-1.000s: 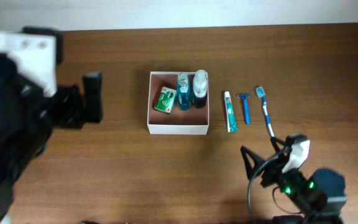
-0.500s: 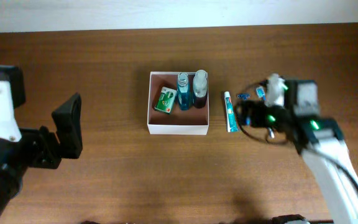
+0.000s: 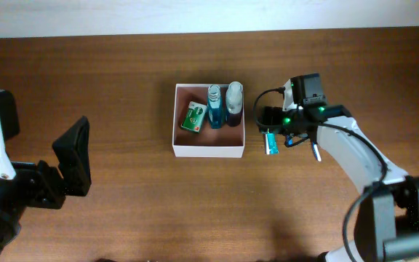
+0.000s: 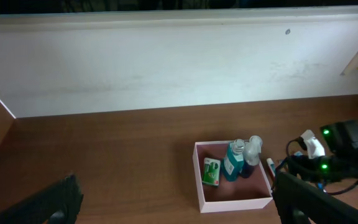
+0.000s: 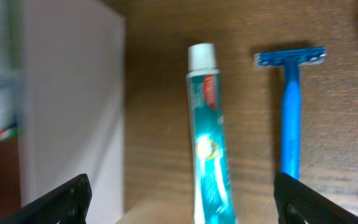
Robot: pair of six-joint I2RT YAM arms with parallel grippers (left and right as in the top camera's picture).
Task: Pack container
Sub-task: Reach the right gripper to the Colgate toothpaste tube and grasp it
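A cardboard box [image 3: 208, 151] sits mid-table; it looks light, thin-walled and easily dented, best held by a wall. The right claw [image 3: 269, 122] hovers over the toothpaste [image 5: 207, 155], spread wide, empty; the left claw [image 4: 179, 202], also open and empty, is held well off to the left.

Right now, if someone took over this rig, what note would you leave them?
Left gripper: open, empty, held well off to the left arm's side of the container.
Right gripper: open, empty, hovering over the toothpaste, with its fingers spread wide enough to take in both the toothpaste and the razor.
Done: the green box, blue bottle and pale-topped bottle are in the container.
Left: the toothpaste, razor and toothbrush lie on the table beside the container, on the right arm's side. None is gripped yet.
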